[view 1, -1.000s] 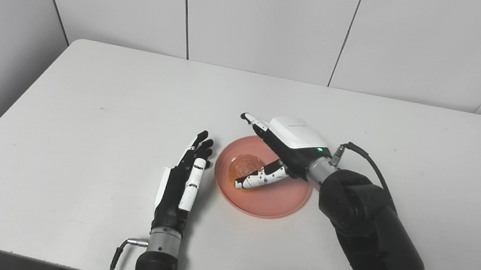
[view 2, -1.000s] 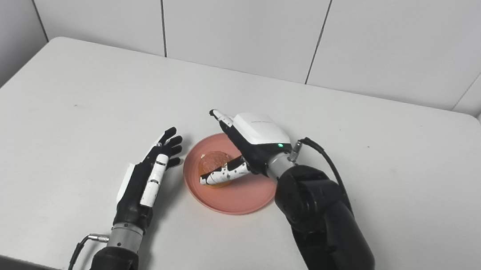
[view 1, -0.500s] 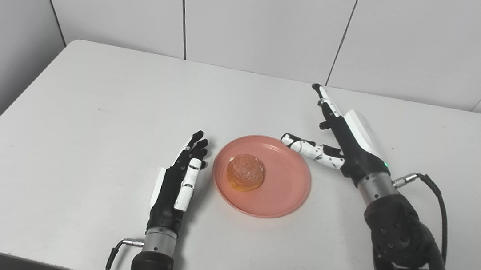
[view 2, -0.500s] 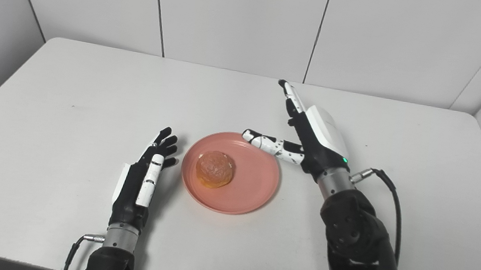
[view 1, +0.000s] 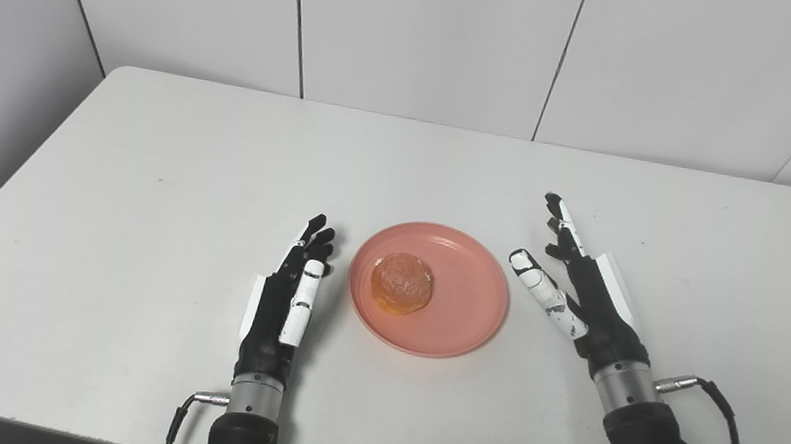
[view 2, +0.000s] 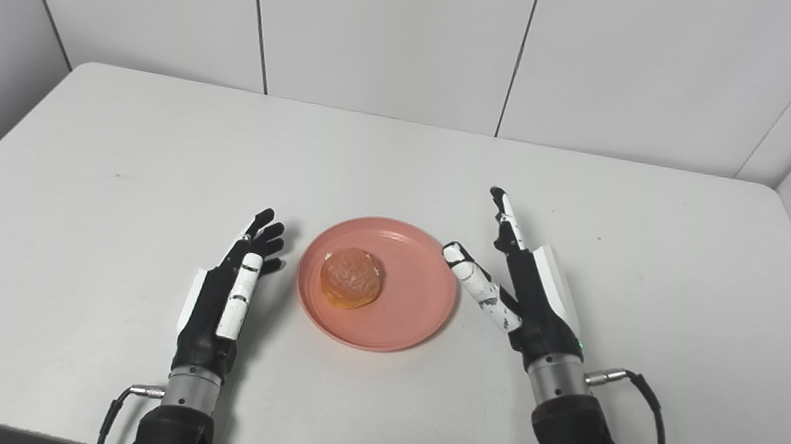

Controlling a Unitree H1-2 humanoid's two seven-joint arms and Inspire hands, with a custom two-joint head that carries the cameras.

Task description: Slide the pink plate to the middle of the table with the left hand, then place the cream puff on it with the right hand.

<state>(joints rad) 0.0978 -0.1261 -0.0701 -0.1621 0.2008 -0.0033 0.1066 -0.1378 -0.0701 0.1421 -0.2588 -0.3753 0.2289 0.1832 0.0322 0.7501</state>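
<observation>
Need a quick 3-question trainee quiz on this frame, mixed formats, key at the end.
1. True or false: the cream puff lies on the pink plate.
2. Which hand holds something? A) left hand B) right hand C) neither
3. Fill in: the plate sits on the table ____ the two hands.

Key: 1 true. 2 C; both hands are open, one on each side of the plate, apart from it. 3 between.

White table bears a pink plate (mid-table).
</observation>
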